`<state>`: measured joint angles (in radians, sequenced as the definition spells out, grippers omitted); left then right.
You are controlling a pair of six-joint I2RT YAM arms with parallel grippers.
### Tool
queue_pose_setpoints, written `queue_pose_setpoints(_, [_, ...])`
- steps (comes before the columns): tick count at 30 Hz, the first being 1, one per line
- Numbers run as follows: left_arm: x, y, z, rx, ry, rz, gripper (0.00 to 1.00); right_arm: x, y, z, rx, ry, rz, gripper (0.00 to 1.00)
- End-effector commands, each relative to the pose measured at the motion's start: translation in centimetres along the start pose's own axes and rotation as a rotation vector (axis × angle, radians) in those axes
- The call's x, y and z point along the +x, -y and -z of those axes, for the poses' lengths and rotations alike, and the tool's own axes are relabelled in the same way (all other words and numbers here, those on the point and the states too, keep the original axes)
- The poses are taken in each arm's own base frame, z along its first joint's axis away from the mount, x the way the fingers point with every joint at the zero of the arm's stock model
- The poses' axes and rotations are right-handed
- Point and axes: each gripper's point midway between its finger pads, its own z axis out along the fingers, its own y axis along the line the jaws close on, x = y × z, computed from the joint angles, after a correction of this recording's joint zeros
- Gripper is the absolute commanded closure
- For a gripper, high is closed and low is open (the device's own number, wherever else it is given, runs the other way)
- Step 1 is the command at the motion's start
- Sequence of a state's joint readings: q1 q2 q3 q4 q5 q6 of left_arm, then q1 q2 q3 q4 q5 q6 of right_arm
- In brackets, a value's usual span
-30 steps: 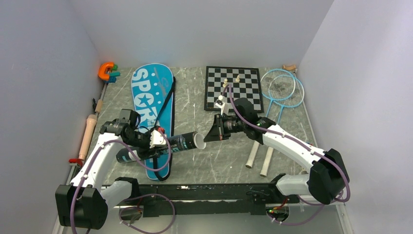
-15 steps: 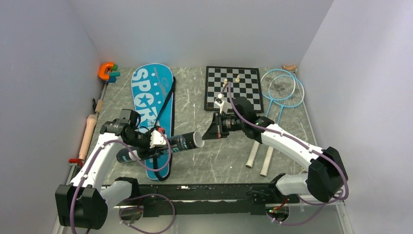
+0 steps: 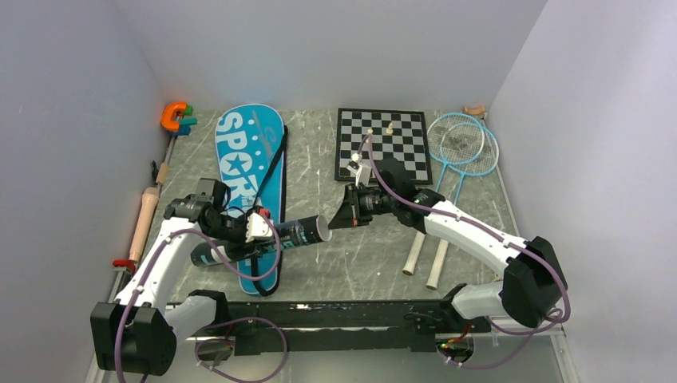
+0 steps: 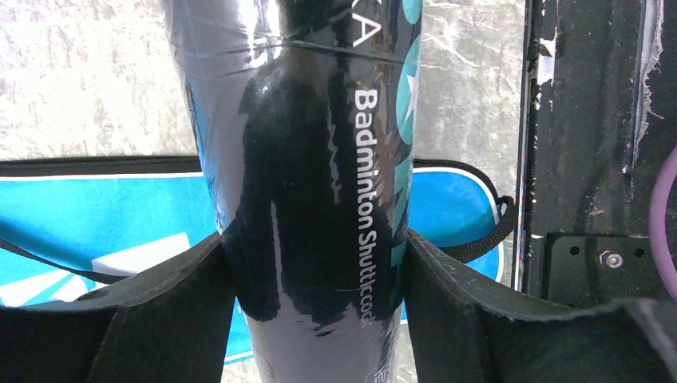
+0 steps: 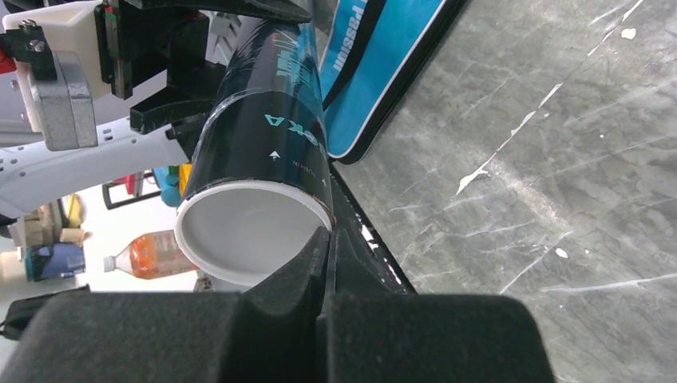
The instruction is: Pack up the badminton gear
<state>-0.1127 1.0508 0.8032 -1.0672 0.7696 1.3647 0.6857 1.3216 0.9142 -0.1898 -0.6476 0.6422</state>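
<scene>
My left gripper is clamped on the long black tube and holds it level over the lower end of the blue "SPORT" bag. In the left wrist view my pads clamp the tube on both sides, with the bag beneath. My right gripper is shut, its tips against the tube's right end. In the right wrist view the shut gripper touches the rim of the white end cap. Two light-blue rackets lie at the right. No shuttlecock is in view.
A black-and-white chessboard with a few pieces lies at the back centre. An orange clamp tool sits in the back left corner, and a wooden-handled tool lies along the left wall. The white racket handles reach toward the front right.
My right gripper has moved slightly left at the tube's end, and the white cap is still visible in the top view. The left arm and tube have stayed still.
</scene>
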Motion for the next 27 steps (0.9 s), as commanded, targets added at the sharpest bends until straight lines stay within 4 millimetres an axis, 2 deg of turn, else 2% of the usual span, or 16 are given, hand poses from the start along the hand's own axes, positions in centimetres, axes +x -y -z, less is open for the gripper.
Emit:
queue_pose_setpoints(1, [-2.0, -0.7, 0.5, -0.018, 0.061, -0.043, 1.00, -2.2, -2.0, -0.1, -0.001, 0.061, 0.088, 1.00])
queue_pose_setpoints(3, [-2.1, -0.7, 0.5, -0.020, 0.063, -0.044, 1.00, -2.3, -2.3, -0.3, 0.014, 0.059, 0.102, 1.00])
queue_pose_setpoints(6, [-2.1, -0.7, 0.5, -0.019, 0.062, -0.042, 1.00, -2.3, -2.3, -0.6, 0.032, 0.058, 0.118, 0.92])
queue_pose_setpoints(8, [-2.1, -0.7, 0.5, -0.020, 0.061, -0.043, 1.00, -2.4, -2.2, -0.5, 0.041, 0.066, 0.121, 0.84])
queue_pose_setpoints(12, [-2.1, -0.7, 0.5, -0.020, 0.063, -0.040, 1.00, -2.6, -1.8, -0.2, 0.077, 0.081, 0.134, 0.58])
queue_pose_setpoints(15, [-2.1, -0.8, 0.5, -0.022, 0.066, -0.039, 1.00, -2.5, -1.8, -0.1, 0.100, 0.086, 0.145, 0.49])
queue_pose_setpoints(21, [-2.5, -1.0, 0.6, -0.028, 0.081, -0.023, 1.00, -2.7, -1.4, 0.1, 0.191, 0.108, 0.186, 0.46])
queue_pose_setpoints(27, [-3.1, -1.2, 0.7, -0.024, 0.098, 0.002, 1.00, -3.6, -1.8, 2.1, 0.241, 0.194, 0.211, 0.62])
